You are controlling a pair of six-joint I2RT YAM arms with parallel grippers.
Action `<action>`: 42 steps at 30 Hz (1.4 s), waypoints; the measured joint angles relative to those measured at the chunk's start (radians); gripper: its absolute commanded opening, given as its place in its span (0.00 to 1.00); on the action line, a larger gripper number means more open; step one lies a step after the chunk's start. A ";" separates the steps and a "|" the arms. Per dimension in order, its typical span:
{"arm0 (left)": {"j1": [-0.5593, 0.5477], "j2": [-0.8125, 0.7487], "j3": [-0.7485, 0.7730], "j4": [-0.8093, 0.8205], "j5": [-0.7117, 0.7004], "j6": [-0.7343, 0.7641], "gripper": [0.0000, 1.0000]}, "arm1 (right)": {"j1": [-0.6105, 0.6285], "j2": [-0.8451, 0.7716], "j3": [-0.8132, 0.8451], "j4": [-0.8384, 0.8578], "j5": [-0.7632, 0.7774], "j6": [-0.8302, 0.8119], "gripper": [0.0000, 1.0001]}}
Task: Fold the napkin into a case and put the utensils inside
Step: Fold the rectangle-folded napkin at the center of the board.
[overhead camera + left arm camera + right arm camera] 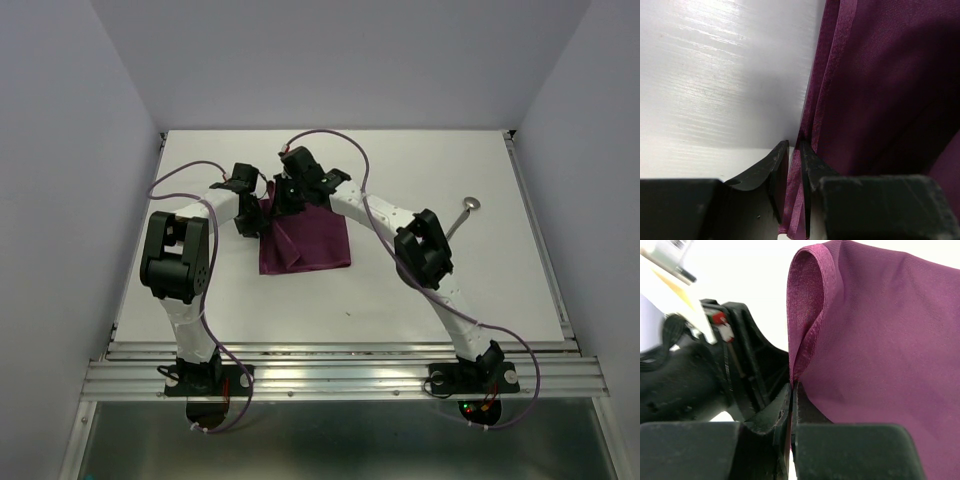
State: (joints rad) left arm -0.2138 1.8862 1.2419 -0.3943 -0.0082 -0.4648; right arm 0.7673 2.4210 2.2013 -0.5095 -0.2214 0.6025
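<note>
While both arms reach in from the 6 o'clock edge of the table point(400, 160), the plum-purple napkin point(310, 245) lies just toward 9 o'clock of the table's middle, with its near part flat on the white surface and its 12 o'clock edge lifted and gathered. The left gripper point(249, 212) sits at the cloth's 10 o'clock corner, and its wrist view shows the jaws slightly open around a few layers of the hemmed edge, which runs up from between the fingers point(782, 165) toward 12 o'clock. The right gripper point(290, 195) sits just beside it, toward 12 o'clock of the cloth. In its own view the jaws are closed tight on the hem, which curls into a small loop above the fingertips point(782, 400), and the rest of the fabric spreads away toward 3 o'clock. The two grippers are close together, and the left one's dark body fills the 9 o'clock side of the right wrist view. A silver spoon point(470, 205) lies well apart from the cloth at about 2 o'clock on the table. Its bowl points away from the arms, and its handle slants back toward the right arm point(425, 250), which covers its end.
</note>
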 measured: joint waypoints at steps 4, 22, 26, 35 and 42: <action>0.000 0.000 -0.002 0.003 0.000 0.000 0.27 | 0.000 0.010 0.029 0.001 -0.006 0.008 0.01; 0.155 -0.051 -0.082 0.056 0.156 0.013 0.23 | 0.000 0.011 0.029 0.002 -0.016 0.016 0.01; 0.148 -0.055 -0.104 0.084 0.199 0.011 0.19 | 0.000 0.011 0.028 0.002 -0.016 0.016 0.01; 0.103 -0.037 -0.102 0.123 0.248 0.003 0.17 | -0.001 -0.006 -0.073 0.031 0.008 0.015 0.01; 0.012 0.008 -0.052 0.137 0.270 -0.019 0.17 | -0.029 -0.126 -0.303 0.047 0.046 0.010 0.01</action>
State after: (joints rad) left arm -0.2020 1.8946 1.1900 -0.2577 0.2619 -0.4843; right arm 0.7383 2.2955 1.8980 -0.4629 -0.1757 0.6128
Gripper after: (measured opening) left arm 0.177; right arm 0.022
